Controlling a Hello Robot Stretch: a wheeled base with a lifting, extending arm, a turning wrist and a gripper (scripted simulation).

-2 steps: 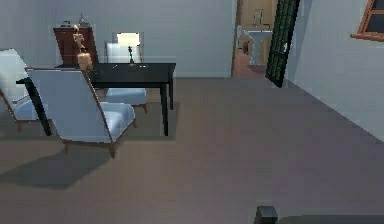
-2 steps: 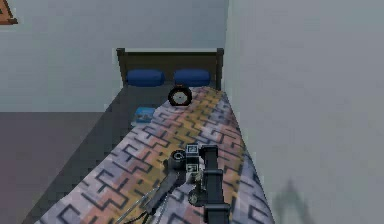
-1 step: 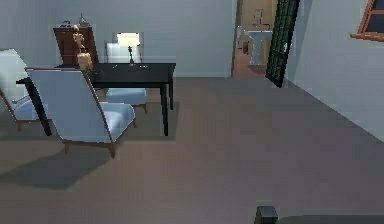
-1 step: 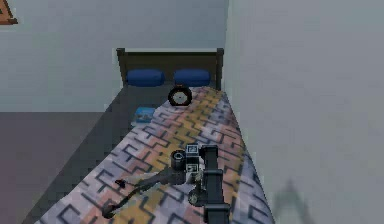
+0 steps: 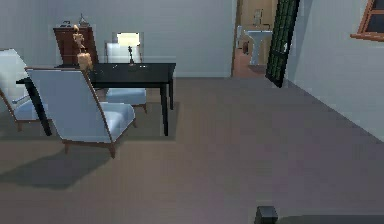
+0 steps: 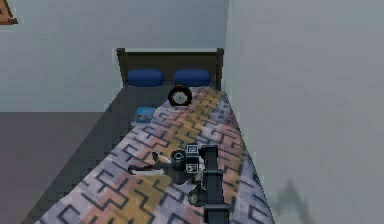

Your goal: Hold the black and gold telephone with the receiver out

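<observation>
Arm side view: the arm [image 6: 212,190] is reaching out across a bed's patterned quilt [image 6: 195,125]. The gripper [image 6: 162,163] is showing against the quilt, left of the two white squares. How wide its fingers are standing cannot be told, nor whether it is holding anything. The fingers' dark tips and pale strip are showing against the quilt; nothing there can be told surely as the telephone. Farther up the bed, a black ring-shaped object [image 6: 180,96] is resting just below two blue pillows [image 6: 148,78] and a dark headboard [image 6: 170,58].

Forward view: a black table [image 5: 140,72] is carrying a lit lamp [image 5: 128,42], with a pale armchair [image 5: 80,108] standing near it.
</observation>
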